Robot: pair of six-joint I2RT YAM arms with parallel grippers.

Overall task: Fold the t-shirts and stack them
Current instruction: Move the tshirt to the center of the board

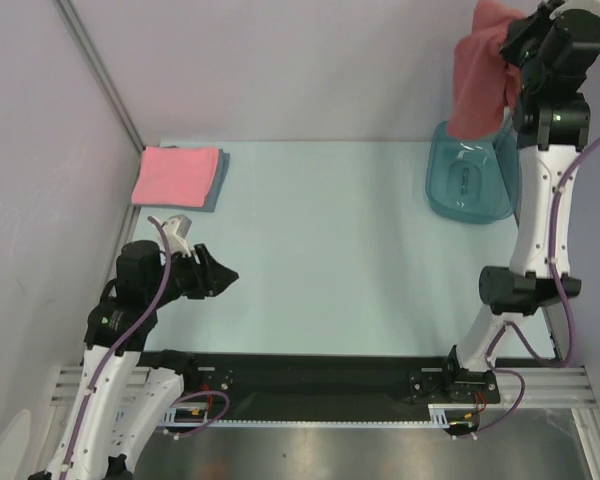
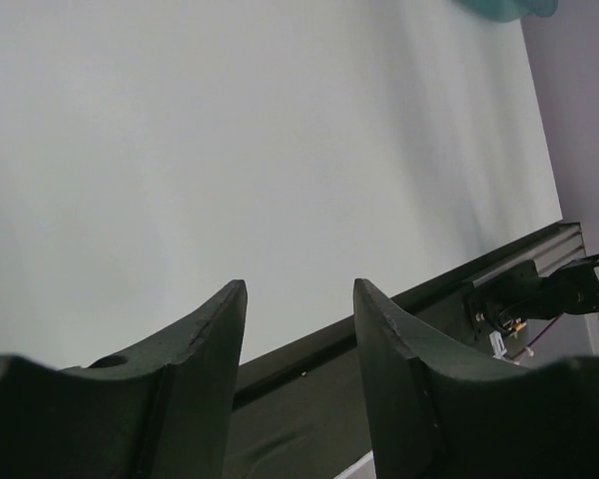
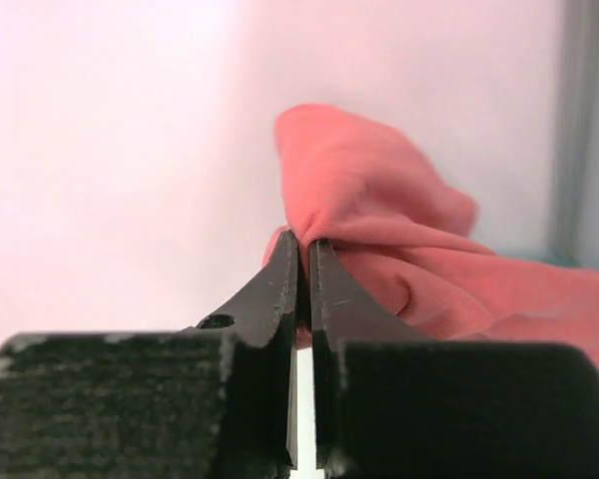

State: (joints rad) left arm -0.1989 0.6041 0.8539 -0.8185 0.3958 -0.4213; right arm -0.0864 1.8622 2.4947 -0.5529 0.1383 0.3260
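My right gripper (image 1: 510, 45) is raised high at the back right and is shut on the brick-red t-shirt (image 1: 478, 75), which hangs crumpled above the tub. In the right wrist view the gripper (image 3: 304, 244) pinches a bunch of the red cloth (image 3: 379, 200). A folded pink t-shirt (image 1: 172, 175) lies on a folded grey-blue one (image 1: 218, 180) at the back left of the table. My left gripper (image 1: 223, 275) is open and empty, well above the table's near left; in its wrist view it (image 2: 299, 299) frames bare table.
A teal translucent tub (image 1: 470, 185) stands at the back right under the hanging shirt. A black strip (image 1: 310, 385) runs along the near edge between the arm bases. Walls close in on the left and back.
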